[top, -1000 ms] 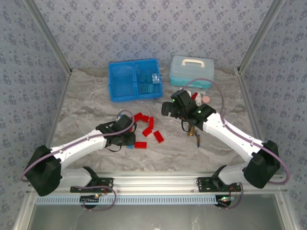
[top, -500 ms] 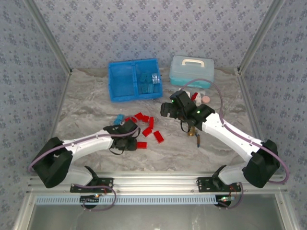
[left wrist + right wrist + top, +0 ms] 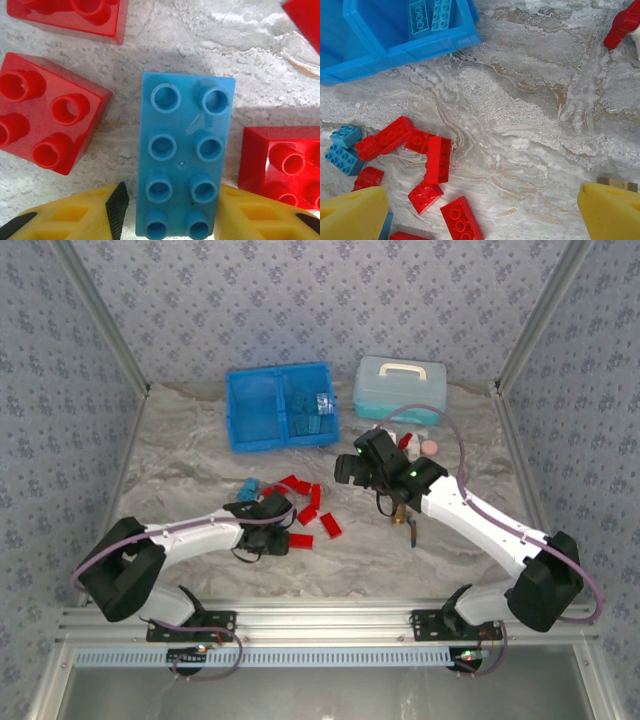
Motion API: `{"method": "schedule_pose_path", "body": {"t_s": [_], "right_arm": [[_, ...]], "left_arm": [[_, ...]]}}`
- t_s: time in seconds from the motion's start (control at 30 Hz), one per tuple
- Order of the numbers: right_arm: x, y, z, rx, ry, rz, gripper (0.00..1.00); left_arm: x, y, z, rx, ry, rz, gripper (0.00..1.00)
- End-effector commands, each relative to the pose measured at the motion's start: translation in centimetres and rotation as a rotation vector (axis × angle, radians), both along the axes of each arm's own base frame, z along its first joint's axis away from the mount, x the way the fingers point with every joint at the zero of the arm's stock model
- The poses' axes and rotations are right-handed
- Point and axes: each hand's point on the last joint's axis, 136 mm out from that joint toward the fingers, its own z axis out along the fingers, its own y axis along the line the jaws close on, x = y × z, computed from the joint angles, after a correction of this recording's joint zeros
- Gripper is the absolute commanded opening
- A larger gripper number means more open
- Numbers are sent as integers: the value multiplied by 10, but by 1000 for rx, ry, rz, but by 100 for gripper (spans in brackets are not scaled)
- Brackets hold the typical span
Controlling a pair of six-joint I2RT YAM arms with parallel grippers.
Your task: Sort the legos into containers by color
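**Marbled surface: one blue brick lies lengthwise between the left fingers**

Grey marbled surface [image 3: 180, 455] carries everything, with patterned panels around it. At the left, the left end effector [image 3: 170, 202] is down in the pile and partly open. Its two yellow fingers flank the near end of one blue brick [image 3: 186, 155], which lies flat with its studs up. The brick's long axis runs straight away from the wrist, so the jaws would close across its short width. A sliver of surface shows beside the left pad, so the grip does not look made.

Four red bricks [image 3: 47, 120] crowd the blue one: one just beside each long side and two beyond it. Over the whole pile, the right wrist view gives eight red, the last cut off by the frame edge. It also shows two more loose blue bricks [image 3: 342, 160].

Beyond the pile sits one blue tray [image 3: 285, 444] with two compartments. The left compartment [image 3: 255, 410] shows no brick. The right compartment [image 3: 390, 20] holds several blue ones, too bunched to count. The tray lies ahead and slightly right of the left end effector, the nearer arm to this brick.

At the right, the right end effector [image 3: 482, 212] hovers wide open and empty, well apart from the blue brick.
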Motion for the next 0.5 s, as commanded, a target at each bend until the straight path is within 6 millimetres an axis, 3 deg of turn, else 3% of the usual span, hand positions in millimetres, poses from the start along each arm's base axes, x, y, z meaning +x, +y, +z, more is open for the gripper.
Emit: {"method": "schedule_pose_path", "body": {"t_s": [0.0, 0.33, 0.47], "right_arm": [[1, -1, 7, -3, -7, -18, 100], [1, -2, 8, -11, -14, -18, 100], [1, -3, 9, -8, -14, -21, 100]], "left_arm": [[6, -4, -5, 21, -10, -22, 49], [22, -12, -9, 61, -38, -49, 48], [23, -11, -11, 79, -34, -56, 37]]}}
